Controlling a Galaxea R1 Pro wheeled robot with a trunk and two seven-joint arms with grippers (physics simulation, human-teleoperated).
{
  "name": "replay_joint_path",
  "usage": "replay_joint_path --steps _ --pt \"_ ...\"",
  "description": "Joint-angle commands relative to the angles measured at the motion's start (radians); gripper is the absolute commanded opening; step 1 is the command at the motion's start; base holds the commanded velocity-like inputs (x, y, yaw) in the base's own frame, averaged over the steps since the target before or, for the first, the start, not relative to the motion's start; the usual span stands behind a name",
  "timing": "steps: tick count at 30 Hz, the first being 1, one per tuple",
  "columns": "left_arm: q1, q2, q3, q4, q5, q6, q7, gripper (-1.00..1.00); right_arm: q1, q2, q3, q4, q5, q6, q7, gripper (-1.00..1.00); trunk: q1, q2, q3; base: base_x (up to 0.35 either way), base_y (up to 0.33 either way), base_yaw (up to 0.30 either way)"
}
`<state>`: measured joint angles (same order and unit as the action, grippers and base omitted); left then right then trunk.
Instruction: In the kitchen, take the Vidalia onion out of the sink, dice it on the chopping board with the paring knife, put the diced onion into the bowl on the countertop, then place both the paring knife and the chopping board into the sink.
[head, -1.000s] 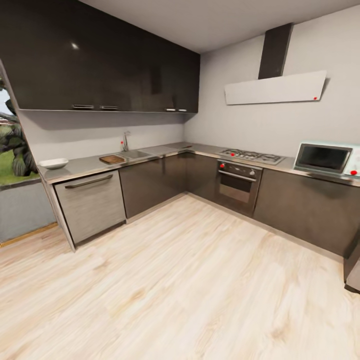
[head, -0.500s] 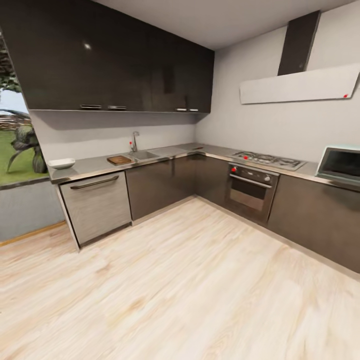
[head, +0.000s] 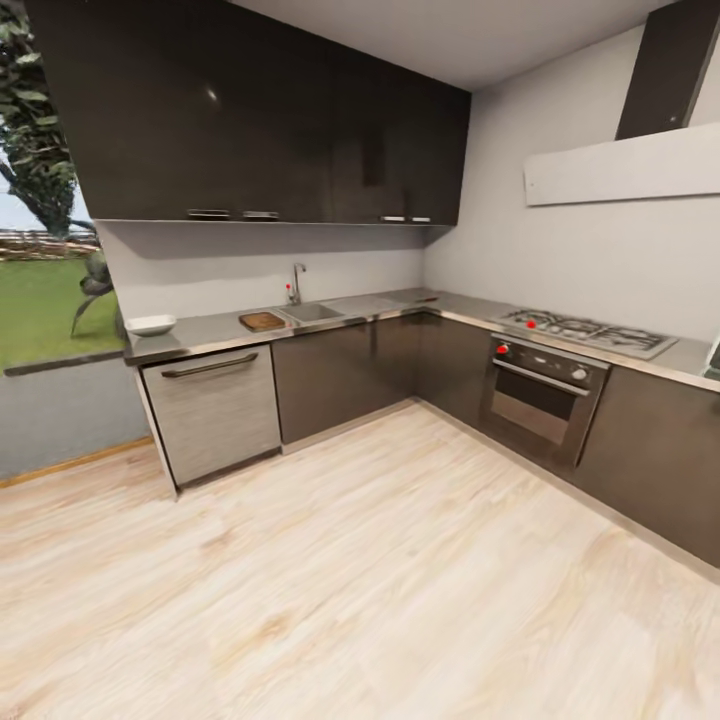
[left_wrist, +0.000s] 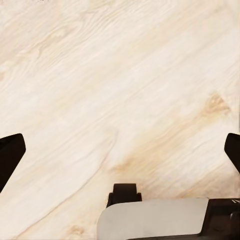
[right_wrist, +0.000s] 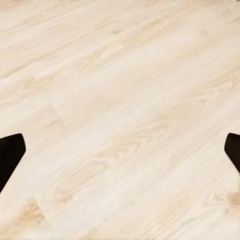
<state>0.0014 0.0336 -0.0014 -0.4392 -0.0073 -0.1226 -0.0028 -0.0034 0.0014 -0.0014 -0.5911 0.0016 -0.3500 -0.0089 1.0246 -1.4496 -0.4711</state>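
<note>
Far across wood floor (head: 380, 580): sink (head: 312, 312), left of frame middle, beside chopping board (head: 262, 321). Left gripper (left_wrist: 120, 150) and right gripper (right_wrist: 120, 150) spread wide, holding nothing, both equally far.

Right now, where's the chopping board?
In the head view, the chopping board lies on the countertop at the far left, beside the sink, with the bowl farther left.

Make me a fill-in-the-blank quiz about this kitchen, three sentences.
1. The chopping board lies on the countertop between the sink and the white ____.
2. Both wrist views look down at a light ____ floor.
3. The gas hob sits directly above the ____.

Missing words: bowl; wood; oven
</note>
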Motion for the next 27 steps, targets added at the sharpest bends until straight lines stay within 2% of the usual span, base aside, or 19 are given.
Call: replay_joint_path --steps 1,27 --pt "0.0 0.0 0.0 -0.001 -0.001 -0.002 0.0 1.0 0.0 0.0 0.0 0.0 0.0 -0.003 -0.001 1.0 0.0 0.0 -0.001 0.253 -0.24 0.263" --pt "0.0 0.0 0.0 -0.001 0.0 -0.018 0.0 1.0 -0.001 0.0 0.0 -0.001 0.001 -0.003 -0.002 1.0 0.0 0.0 -0.001 0.249 -0.241 0.275"
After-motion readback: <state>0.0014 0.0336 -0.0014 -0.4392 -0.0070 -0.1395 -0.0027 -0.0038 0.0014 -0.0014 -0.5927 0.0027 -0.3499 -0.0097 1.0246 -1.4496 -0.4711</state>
